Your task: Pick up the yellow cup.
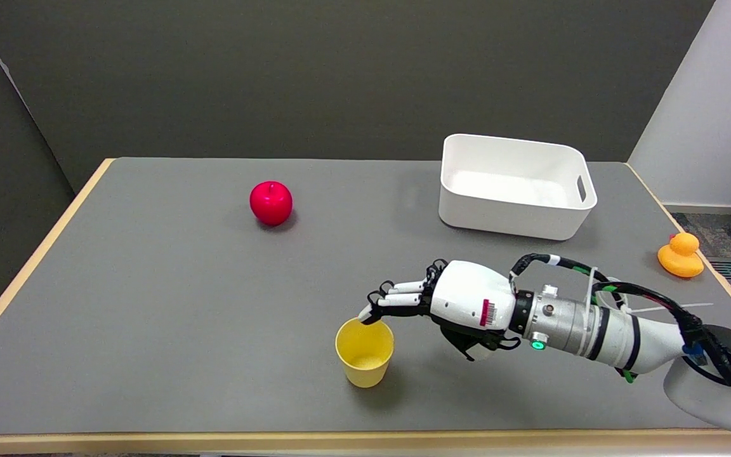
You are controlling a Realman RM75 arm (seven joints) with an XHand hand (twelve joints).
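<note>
- We see the yellow cup (364, 353) standing upright and mouth-up on the grey bench (150, 330), just below and in front of our right hand (448, 303); its long axis runs vertical.
- Our fingertips (372, 312) reach over the cup's far rim and seem to touch it or dip just inside; the thumb hangs below the palm, away from the cup wall, so we judge the hand spread apart and holding nothing yet.
- The coming move turns on this: the cup lies toward the fingertips and slightly lower than the palm.
- A small red-and-white barcode sticker sits on the hand's back; its print is too small for us to read.
- Beyond the hand stand a white bin (511, 190), a red apple (271, 203) and, far right, an orange duck (681, 255).
</note>
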